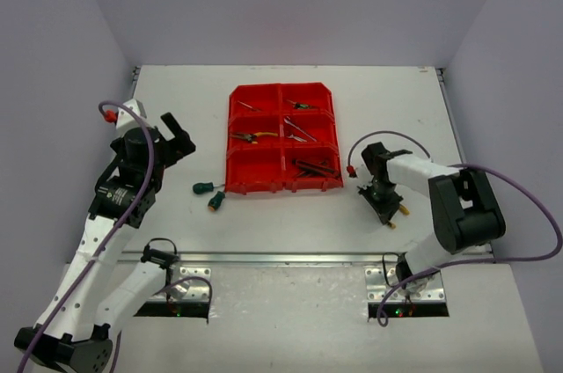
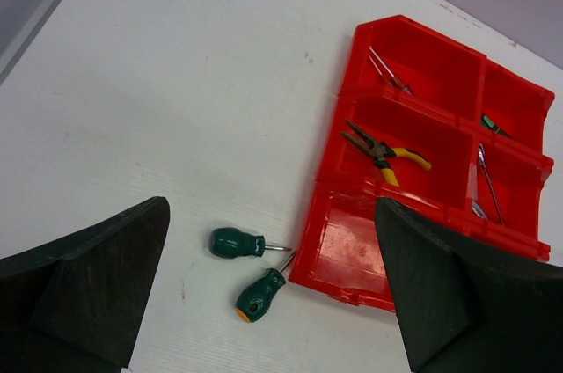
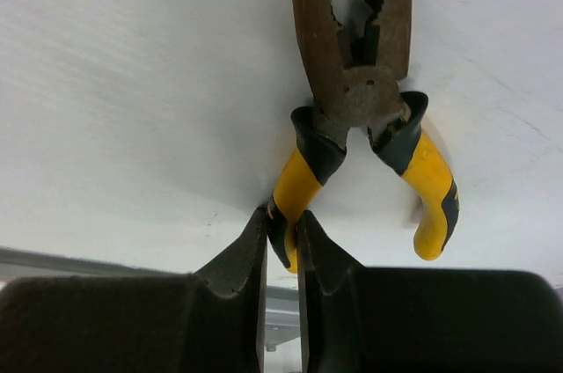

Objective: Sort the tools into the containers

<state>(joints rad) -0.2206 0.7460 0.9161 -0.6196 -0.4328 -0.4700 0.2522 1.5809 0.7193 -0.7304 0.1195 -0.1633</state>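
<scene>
green screwdrivers (image 2: 237, 243) on the table: two; yellow pliers (image 3: 352, 100): two

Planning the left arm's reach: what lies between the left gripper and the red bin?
A green screwdriver and a second green screwdriver lie on the table, tips toward the red bin; otherwise bare. The left wrist view shows it.

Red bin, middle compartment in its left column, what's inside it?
In the red bin, that compartment holds only yellow-handled pliers. The floor right beneath them is covered, so unseen.
</scene>
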